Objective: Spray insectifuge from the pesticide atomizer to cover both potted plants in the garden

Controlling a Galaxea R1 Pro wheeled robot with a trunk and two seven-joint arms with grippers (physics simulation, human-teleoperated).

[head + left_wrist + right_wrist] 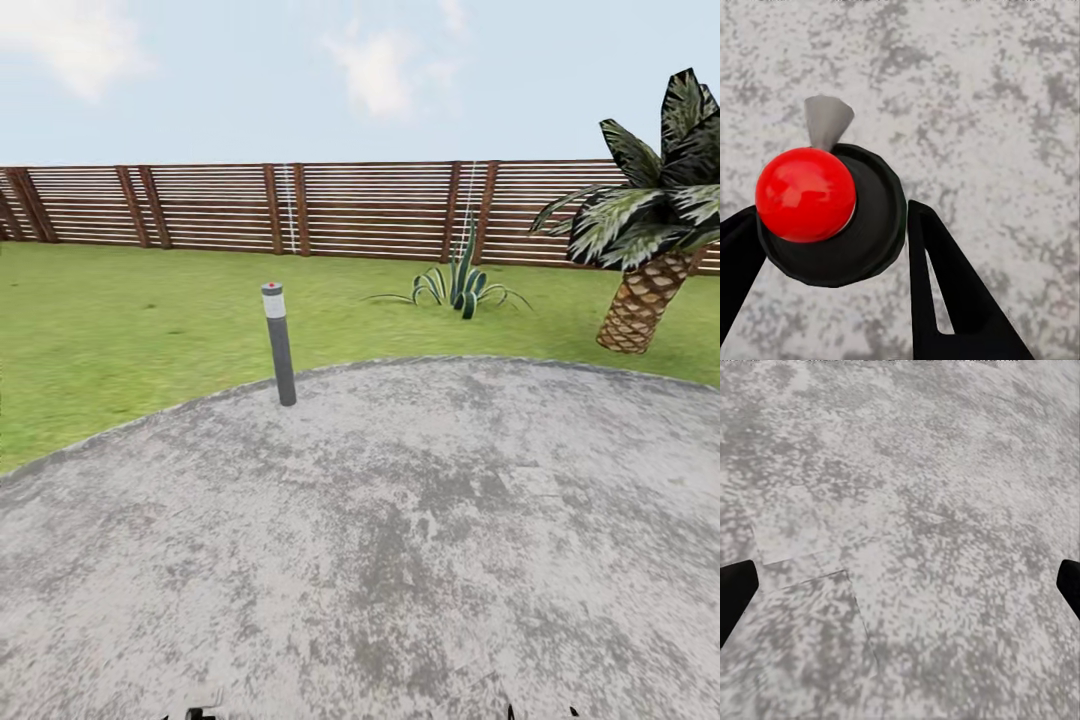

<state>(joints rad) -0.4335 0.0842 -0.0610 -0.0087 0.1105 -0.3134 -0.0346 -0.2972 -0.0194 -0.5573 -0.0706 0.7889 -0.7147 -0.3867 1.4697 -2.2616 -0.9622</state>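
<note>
We see the palm [650,240] cut off by the right edge of the head view, its crown partly out of frame. At the bottom edge, small dark shapes [200,714] barely poke in; we cannot tell what they are.

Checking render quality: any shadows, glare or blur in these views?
Head view: flat light, the grey bollard lamp casts no shadow on the mottled grey paved patio. Left wrist view: soft highlight on the glossy red ball. Right wrist view: paving grainy, slightly soft.
</note>
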